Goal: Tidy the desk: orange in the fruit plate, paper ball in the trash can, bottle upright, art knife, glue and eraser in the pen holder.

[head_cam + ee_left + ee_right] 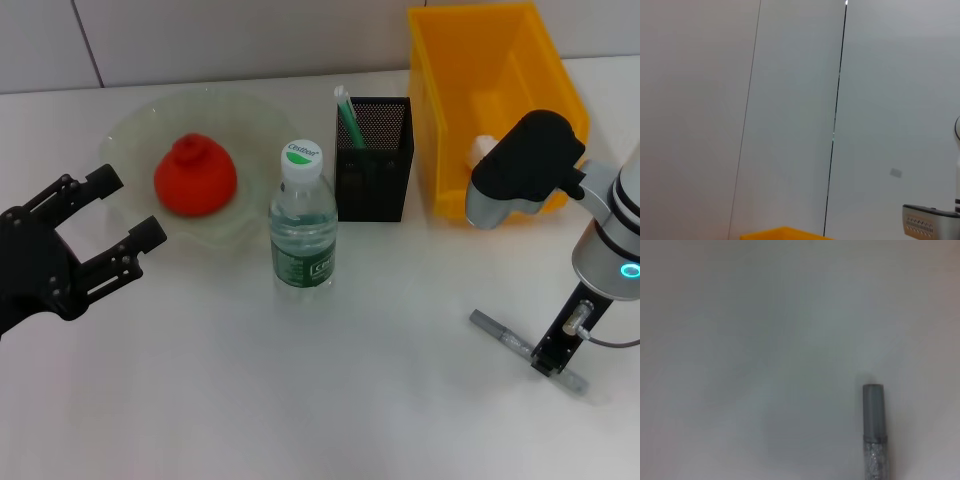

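The orange [195, 175] lies in the fruit plate [130, 125] at the back left. To its right the bottle [303, 215] stands upright. Behind the bottle is the pen holder [373, 158], with a green and white stick [348, 115] poking out; what it is I cannot tell. A white lump, likely the paper ball [484, 148], shows inside the trash can [495, 60]. The grey art knife [510, 345] [873, 415] lies flat at the front right, and my right gripper [553, 352] is down on its middle. My left gripper [130, 205] hovers open and empty beside the plate. The eraser is out of view.
My right arm's grey and black wrist [525, 165] hangs in front of the trash can. Bare white tabletop [330, 400] stretches along the front. The left wrist view shows a panelled wall [790, 100] and the yellow bin's rim [785, 233].
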Robot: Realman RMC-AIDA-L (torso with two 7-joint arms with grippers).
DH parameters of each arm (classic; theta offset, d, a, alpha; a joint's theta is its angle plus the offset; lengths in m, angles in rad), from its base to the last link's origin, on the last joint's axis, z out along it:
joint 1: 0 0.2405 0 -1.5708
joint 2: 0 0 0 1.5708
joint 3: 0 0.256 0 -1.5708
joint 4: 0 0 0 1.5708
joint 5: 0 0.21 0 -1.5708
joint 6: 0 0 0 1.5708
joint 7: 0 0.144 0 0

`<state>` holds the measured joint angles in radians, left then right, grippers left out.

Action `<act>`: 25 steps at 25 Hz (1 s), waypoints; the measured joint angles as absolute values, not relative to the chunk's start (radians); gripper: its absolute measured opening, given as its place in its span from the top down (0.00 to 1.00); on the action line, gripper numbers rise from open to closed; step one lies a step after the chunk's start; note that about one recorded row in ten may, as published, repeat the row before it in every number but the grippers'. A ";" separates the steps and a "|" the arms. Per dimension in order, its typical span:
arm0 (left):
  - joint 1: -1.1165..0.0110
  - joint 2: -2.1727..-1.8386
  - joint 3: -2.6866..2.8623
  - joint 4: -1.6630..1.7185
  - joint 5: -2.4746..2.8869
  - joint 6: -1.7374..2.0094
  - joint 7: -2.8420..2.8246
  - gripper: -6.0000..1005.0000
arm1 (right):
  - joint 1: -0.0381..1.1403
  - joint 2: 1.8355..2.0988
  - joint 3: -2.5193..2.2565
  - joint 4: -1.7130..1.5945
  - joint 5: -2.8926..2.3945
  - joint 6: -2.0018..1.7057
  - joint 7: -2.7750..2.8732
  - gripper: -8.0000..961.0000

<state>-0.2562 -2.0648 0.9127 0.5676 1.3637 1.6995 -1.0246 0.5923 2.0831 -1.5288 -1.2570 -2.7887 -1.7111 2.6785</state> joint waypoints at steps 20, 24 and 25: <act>-0.261 -2.064 0.913 0.568 1.362 1.701 -1.025 0.22 | 0.593 2.080 -1.460 -1.462 -2.791 -1.778 2.678 0.86; -0.262 -2.064 0.913 0.568 1.362 1.701 -1.025 0.22 | 0.596 2.079 -1.430 -1.512 -2.801 -1.786 2.673 0.86; -0.262 -2.064 0.913 0.568 1.362 1.701 -1.025 0.22 | 0.599 2.079 -1.415 -1.553 -2.815 -1.795 2.670 0.86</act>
<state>-0.2623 -2.0643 0.9127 0.5676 1.3621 1.7011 -1.0247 0.5986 2.0787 -1.4147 -1.5530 -2.8148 -1.7952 2.6703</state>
